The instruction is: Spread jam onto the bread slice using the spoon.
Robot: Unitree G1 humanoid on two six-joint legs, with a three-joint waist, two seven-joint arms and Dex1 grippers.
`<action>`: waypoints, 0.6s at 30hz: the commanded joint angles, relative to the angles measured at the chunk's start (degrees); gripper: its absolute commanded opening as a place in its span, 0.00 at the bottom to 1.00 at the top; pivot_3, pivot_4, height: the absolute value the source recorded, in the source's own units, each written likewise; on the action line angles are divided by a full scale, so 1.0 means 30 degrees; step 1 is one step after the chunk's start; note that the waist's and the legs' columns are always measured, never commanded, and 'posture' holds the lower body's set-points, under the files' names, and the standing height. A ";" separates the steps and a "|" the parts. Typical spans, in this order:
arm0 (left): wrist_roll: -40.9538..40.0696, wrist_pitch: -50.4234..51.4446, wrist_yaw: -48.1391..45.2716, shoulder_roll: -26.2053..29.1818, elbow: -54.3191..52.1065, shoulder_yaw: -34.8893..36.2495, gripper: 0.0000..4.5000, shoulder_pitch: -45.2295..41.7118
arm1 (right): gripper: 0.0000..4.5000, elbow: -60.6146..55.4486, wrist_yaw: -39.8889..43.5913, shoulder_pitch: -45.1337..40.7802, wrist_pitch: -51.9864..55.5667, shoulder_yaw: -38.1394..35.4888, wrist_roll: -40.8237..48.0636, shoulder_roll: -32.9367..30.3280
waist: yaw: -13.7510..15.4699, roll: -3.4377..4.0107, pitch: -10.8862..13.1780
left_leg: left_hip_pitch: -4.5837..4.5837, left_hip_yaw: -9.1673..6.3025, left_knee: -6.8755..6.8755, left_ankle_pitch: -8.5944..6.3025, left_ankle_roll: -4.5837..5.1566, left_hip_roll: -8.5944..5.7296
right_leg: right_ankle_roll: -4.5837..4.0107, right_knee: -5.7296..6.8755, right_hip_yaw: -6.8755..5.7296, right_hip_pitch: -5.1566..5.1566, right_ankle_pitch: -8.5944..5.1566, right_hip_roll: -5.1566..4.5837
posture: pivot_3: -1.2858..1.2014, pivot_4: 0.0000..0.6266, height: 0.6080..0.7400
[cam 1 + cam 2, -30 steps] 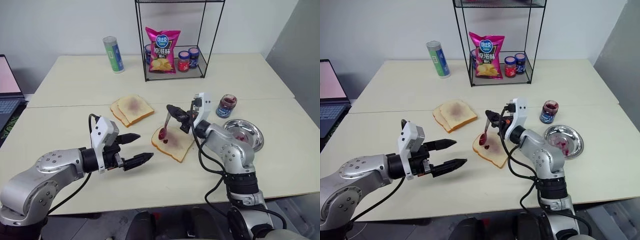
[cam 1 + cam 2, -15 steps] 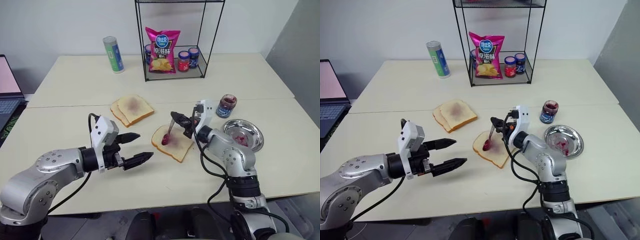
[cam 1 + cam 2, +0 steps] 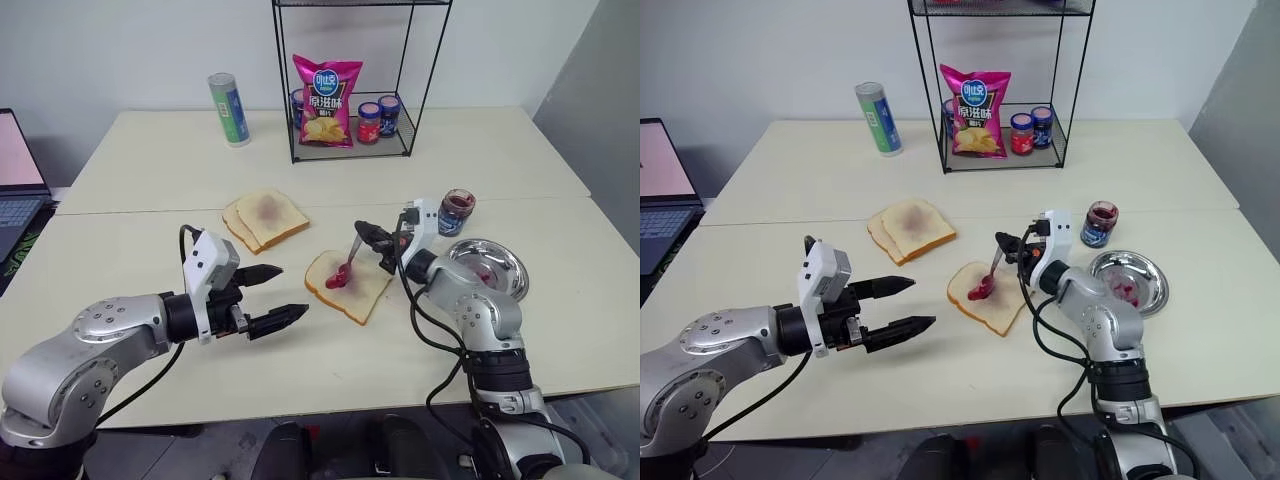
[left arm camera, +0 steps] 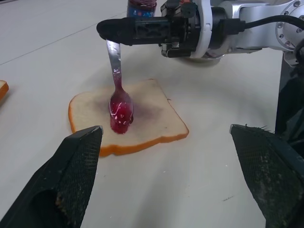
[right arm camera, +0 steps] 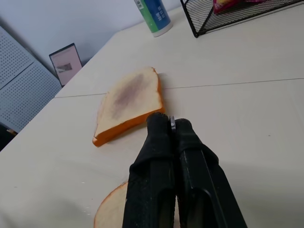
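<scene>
The bread slice [image 3: 362, 292] lies at the table's middle with a wet red-purple smear at its centre. My right gripper [image 3: 362, 230] is shut on the handle of the spoon [image 3: 349, 262], just above the slice's far right edge. The spoon slants down and its jam-coated bowl [image 4: 120, 109] touches the smear. The jam [image 3: 455, 211] stands in its open glass jar behind the right arm. My left gripper [image 3: 293, 290] hovers open to the left of the slice, its fingers [image 4: 66, 180] holding nothing.
A round steel dish [image 3: 487, 268] with jam stains sits right of the slice. Two overlapped slices [image 3: 265, 217] lie behind and to the left. A wire rack [image 3: 350, 130] with a chips bag and jars, a can [image 3: 228, 108] and a laptop [image 3: 15, 180] stand farther off.
My right gripper has moved right and down with the spoon, bringing its bowl from the slice's left part onto the central smear. The left arm has kept still.
</scene>
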 commanded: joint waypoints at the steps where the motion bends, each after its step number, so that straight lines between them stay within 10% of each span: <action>1: 0.0061 -0.0413 -0.0128 0.0168 -0.0053 -0.0057 1.00 -0.0276 | 0.01 0.0004 -0.0056 -0.0246 -0.0499 -0.0793 -0.0202 -0.0574 | 0.0004 0.0000 0.0000 | 0.0000 0.0000 0.0001 0.0000 0.0000 -0.0001 | 0.0000 0.0000 0.0000 0.0000 0.0000 0.0000 | 0.52 0.24 1.00; 18: 0.0178 -0.0543 -0.0133 0.0082 0.0039 -0.0278 1.00 -0.0368 | 0.01 -0.0561 -0.0427 -0.1047 0.0500 -0.2021 0.1228 -0.0779 | 0.0034 -0.0001 0.0000 | 0.0000 0.0002 0.0001 0.0000 0.0000 0.0002 | 0.0000 -0.0001 0.0002 0.0000 0.0000 0.0000 | 0.52 0.24 1.00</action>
